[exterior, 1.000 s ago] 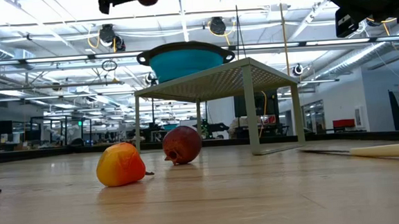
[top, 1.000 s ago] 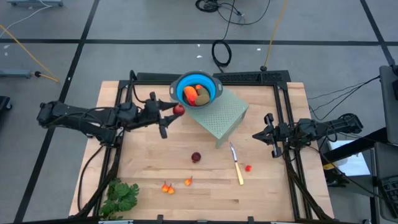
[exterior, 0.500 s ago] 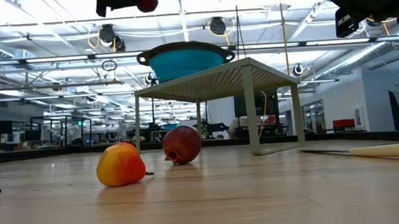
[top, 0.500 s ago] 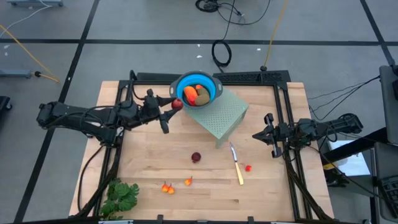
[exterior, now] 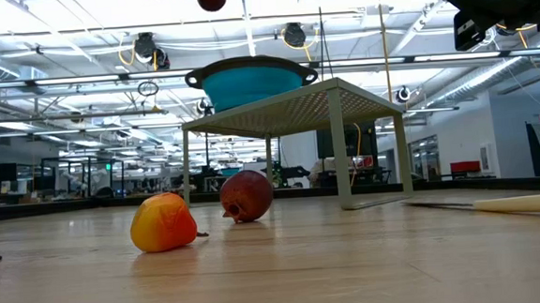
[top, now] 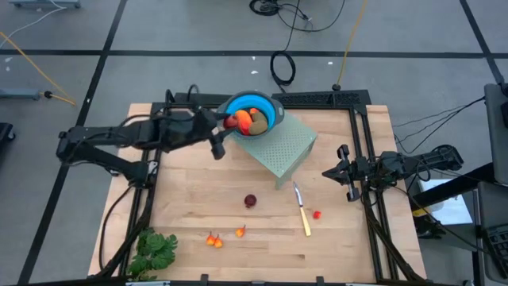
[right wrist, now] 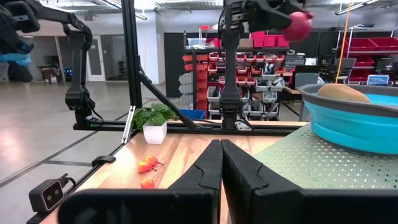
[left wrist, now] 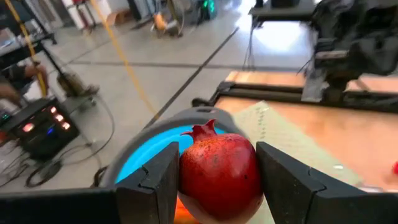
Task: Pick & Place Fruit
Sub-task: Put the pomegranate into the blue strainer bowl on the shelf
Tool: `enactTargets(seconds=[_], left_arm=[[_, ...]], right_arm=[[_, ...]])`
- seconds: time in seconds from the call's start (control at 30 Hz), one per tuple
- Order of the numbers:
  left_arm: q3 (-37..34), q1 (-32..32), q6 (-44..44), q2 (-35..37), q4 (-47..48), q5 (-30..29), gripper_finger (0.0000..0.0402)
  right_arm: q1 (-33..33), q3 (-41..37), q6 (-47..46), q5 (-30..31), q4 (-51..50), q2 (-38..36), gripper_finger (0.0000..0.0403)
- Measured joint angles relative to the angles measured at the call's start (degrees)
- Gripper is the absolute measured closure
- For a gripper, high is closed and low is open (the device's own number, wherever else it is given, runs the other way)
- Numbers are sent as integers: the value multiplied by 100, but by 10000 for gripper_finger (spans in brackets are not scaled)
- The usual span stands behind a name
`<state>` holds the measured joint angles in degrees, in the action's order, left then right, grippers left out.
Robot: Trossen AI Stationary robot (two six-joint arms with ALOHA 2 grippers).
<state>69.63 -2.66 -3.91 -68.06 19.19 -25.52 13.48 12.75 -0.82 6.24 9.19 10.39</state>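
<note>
Toward the upper left of the high view, our left gripper (top: 226, 125) has swung toward the back to the rim of the blue bowl (top: 274, 115), clamping the glossy, round red pomegranate (left wrist: 219, 173), so we judge release is close. Another dark red ball (top: 250, 201) and small orange bits (top: 214, 239) lie mid-frame on the smooth wood table (top: 349, 246). At the right edge, our right gripper (top: 343, 172) waits, pinched closed, empty

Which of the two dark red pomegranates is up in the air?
The pomegranate gripped in the left pincer, raised over the rim of the blue bowl. The other pomegranate lies loose on the wooden table, untouched.
</note>
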Motion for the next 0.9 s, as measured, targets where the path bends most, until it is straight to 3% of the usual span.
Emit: enactTargets(seconds=[0.43,0.9], left_arm=[[1412,-1000,-53,-972,1016,675,218],[1816,-1864,0,-1660,1163,1599,218]], right_arm=[[0,0,2,-2,0,0,403],[2,-1,2,-4,-2,1,403]])
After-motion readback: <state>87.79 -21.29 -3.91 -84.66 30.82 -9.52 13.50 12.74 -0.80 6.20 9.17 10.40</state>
